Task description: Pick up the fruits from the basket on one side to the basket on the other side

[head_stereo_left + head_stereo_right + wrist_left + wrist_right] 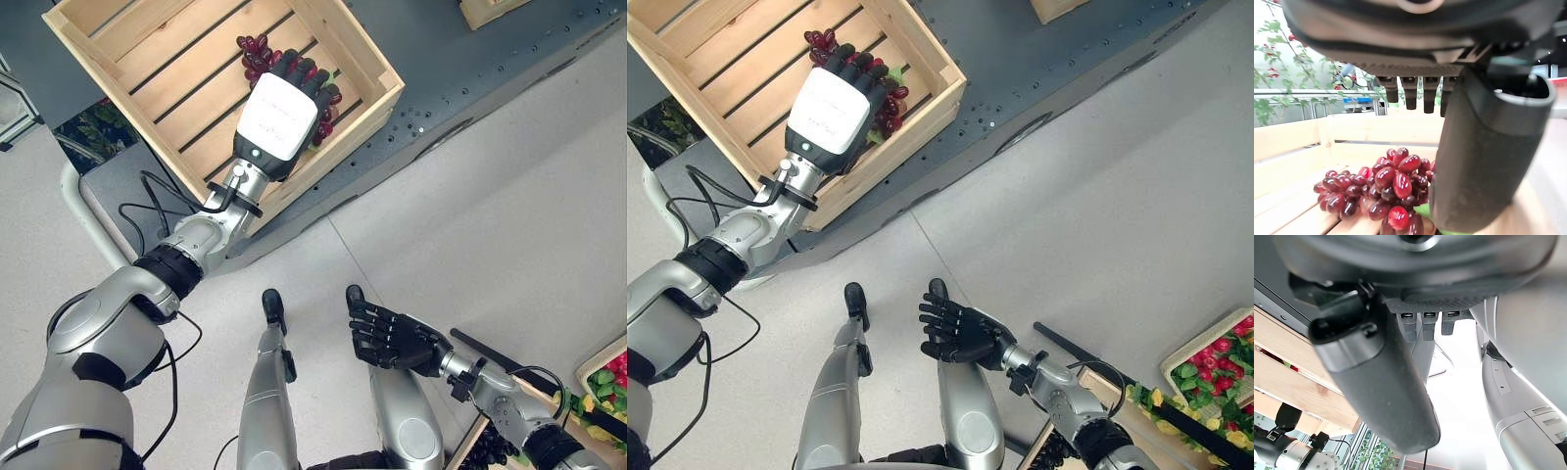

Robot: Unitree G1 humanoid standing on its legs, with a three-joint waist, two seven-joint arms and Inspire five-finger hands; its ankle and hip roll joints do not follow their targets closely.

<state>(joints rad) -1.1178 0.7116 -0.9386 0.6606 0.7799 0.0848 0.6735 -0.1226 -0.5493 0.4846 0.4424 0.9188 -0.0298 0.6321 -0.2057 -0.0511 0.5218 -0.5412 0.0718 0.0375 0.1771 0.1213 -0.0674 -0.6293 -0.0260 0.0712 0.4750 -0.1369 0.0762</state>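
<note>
1. Nearest you, the right hand (960, 333) idles high over the floor (509, 225), fingers loosely spread, holding nothing.
2. To your right, a crate (1207, 354) of fruit sits at the edge.
3. Farther out, your left hand (284, 108) hangs over the grapes (1376, 191) in the wooden crate (118, 69). Its fingers are straight and its thumb stands clear beside the bunch, so nothing is gripped.
4. The grapes lie directly under the palm, on the slats near the crate's corner; the left hand is far nearer.
5. The crate rests on a dark platform (470, 88).
</note>
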